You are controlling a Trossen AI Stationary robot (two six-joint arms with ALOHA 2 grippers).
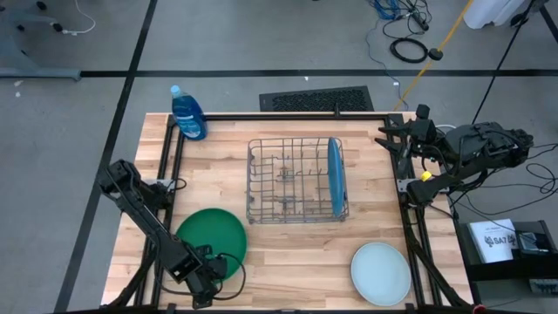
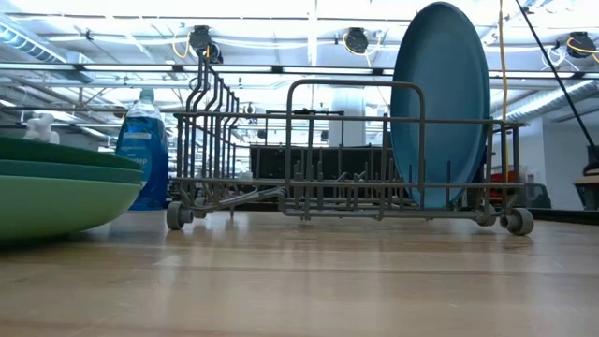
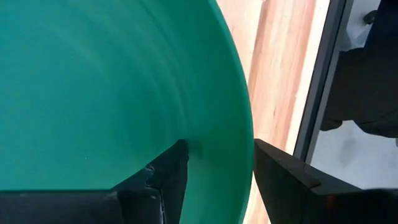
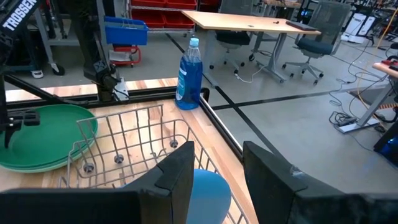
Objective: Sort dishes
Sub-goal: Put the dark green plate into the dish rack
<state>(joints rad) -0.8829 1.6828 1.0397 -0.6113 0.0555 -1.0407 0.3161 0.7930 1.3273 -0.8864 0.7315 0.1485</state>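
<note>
A stack of green plates point(image 1: 211, 235) lies flat at the table's near left; the low view shows the stack of green plates point(image 2: 56, 192) with the dark green one on top. My left gripper point(image 3: 217, 168) points down at the top plate's near rim point(image 3: 245, 134), open, one finger over the plate's inside and one outside the rim; no touch shows. A blue plate point(image 1: 335, 177) stands on edge in the wire rack point(image 1: 288, 183). A pale mint plate point(image 1: 381, 272) lies flat at the near right. My right gripper point(image 4: 214, 168) waits open, raised at the far right.
A blue bottle point(image 1: 187, 113) stands at the table's far left corner. Most of the rack's slots left of the blue plate hold nothing. Bare wood lies between the green stack and the mint plate. Black frame rails point(image 1: 170, 166) run along the table's sides.
</note>
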